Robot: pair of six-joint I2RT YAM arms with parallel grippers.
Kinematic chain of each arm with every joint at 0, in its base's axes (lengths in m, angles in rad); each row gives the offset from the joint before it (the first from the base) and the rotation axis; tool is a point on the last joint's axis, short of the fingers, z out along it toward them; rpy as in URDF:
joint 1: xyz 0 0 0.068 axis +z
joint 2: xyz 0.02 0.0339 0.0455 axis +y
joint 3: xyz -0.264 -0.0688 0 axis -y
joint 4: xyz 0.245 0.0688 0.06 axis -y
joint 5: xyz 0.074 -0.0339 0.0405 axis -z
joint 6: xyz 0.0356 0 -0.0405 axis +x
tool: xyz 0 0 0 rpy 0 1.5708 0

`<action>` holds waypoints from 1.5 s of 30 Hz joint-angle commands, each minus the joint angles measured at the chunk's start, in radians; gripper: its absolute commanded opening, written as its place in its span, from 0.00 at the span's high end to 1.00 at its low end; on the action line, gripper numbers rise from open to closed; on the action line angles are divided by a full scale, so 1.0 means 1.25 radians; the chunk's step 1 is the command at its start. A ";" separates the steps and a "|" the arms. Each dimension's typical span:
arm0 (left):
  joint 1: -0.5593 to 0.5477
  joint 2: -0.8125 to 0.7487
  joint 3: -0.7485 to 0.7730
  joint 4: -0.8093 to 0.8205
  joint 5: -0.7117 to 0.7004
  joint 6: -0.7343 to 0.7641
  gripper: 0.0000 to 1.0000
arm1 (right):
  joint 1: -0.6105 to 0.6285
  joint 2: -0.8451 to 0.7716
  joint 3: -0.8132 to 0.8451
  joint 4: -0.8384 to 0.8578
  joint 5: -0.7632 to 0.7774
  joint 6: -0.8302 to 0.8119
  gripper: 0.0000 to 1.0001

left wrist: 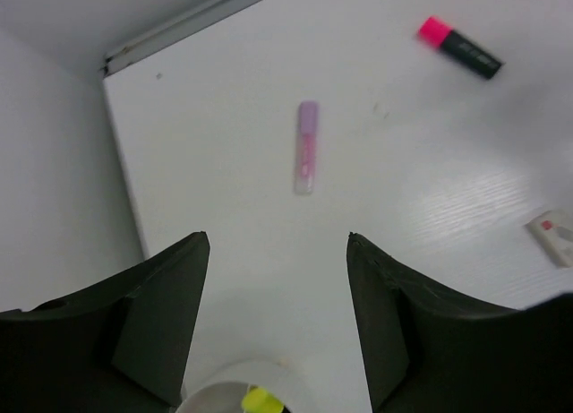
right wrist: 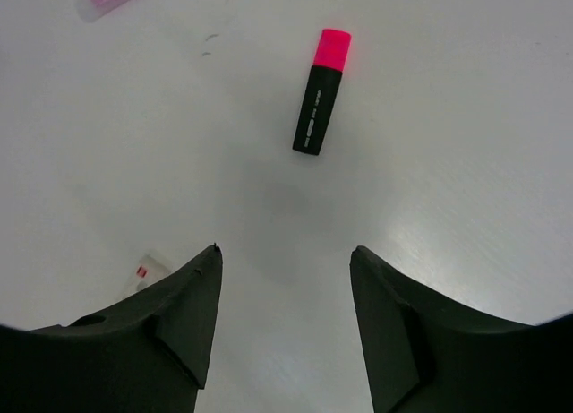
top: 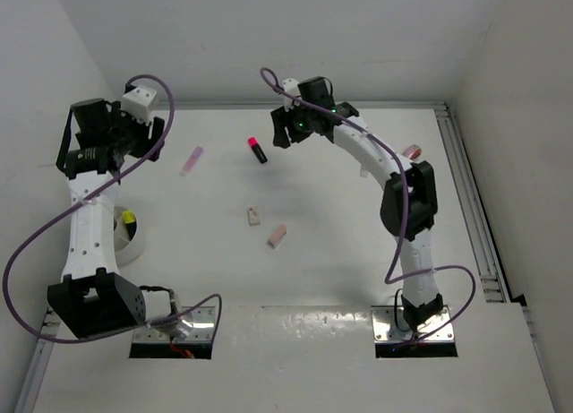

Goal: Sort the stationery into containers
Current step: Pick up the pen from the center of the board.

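A white worktop (top: 340,252) seen from above, with my two arms reaching over it.

The round white tub (top: 136,241) sits at the near left against my left arm, with a yellow-capped highlighter (top: 129,218) already inside. My left end effector (left wrist: 277,243) is raised over the far left corner, its jaws apart and empty. My right end effector (right wrist: 285,252) hovers at the far middle, also spread and holding nothing. The small pink cup (top: 412,150) stands at the far right, largely hidden behind my right arm.

The pink-capped black highlighter (right wrist: 320,92) lies flat just ahead of my right fingers. A pale lilac stick (left wrist: 307,148) lies ahead of my left. A whitish eraser (top: 255,217) and a pink eraser (top: 277,236) rest near the centre.

Risks, as I judge them:
- The highlighter may roll or skid away if I come down off-centre.
- My right arm could knock the cup when it swings.
- The low erasers may make my fingers scrape the worktop.
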 commanded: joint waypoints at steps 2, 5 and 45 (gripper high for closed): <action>-0.047 0.029 0.067 -0.081 0.117 -0.028 0.30 | 0.021 0.112 0.083 0.089 0.050 -0.058 0.39; -0.080 0.024 0.064 -0.075 0.106 -0.046 0.30 | 0.020 0.187 0.142 0.106 0.067 -0.058 0.29; -0.128 0.078 0.090 -0.099 -0.013 -0.129 0.29 | 0.101 0.408 0.182 0.240 0.172 -0.181 0.80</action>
